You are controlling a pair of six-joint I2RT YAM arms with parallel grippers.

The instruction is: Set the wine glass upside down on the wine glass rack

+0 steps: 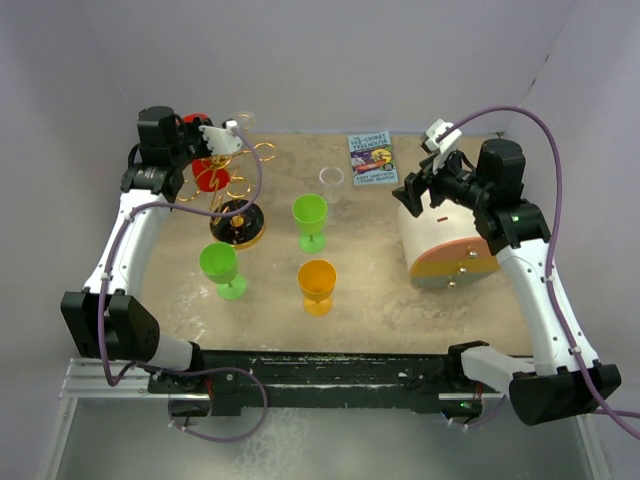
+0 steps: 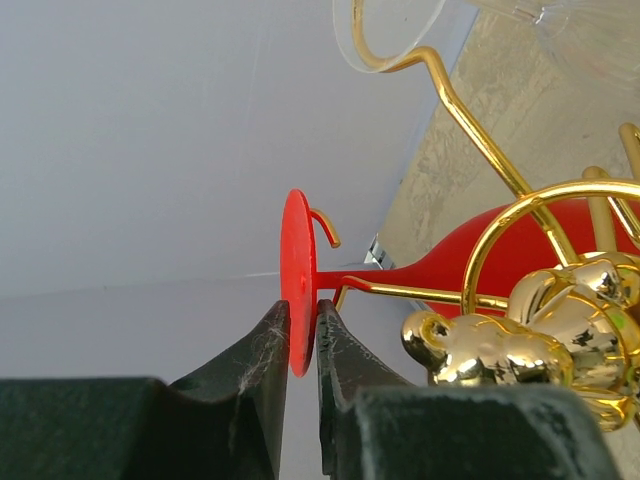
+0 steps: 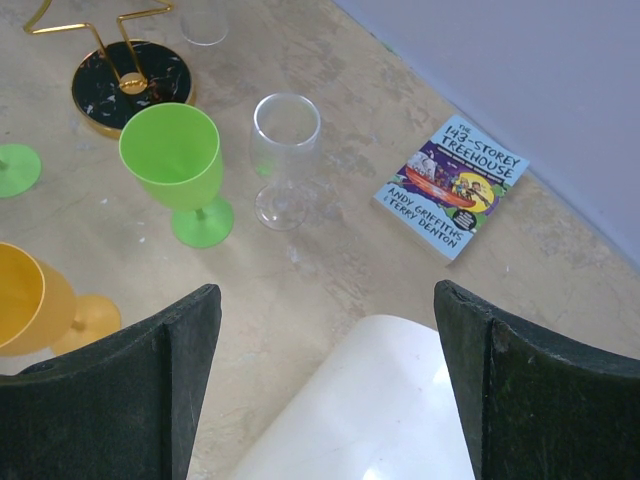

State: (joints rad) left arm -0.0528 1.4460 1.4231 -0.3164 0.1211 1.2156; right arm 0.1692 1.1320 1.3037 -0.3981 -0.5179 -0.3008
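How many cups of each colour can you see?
Red glass: 1
Green glasses: 2
Orange glass: 1
Clear glasses: 2
Total: 6

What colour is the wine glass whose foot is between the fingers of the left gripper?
The glass is red; the left wrist view shows it best.

Your top view looks down from high behind, over the whole worktop [image 1: 400,300]. Left wrist: tight against the wine glass rack [image 2: 480,350]. Right wrist: higher, angled down; shares the rack base [image 3: 160,80] with top.
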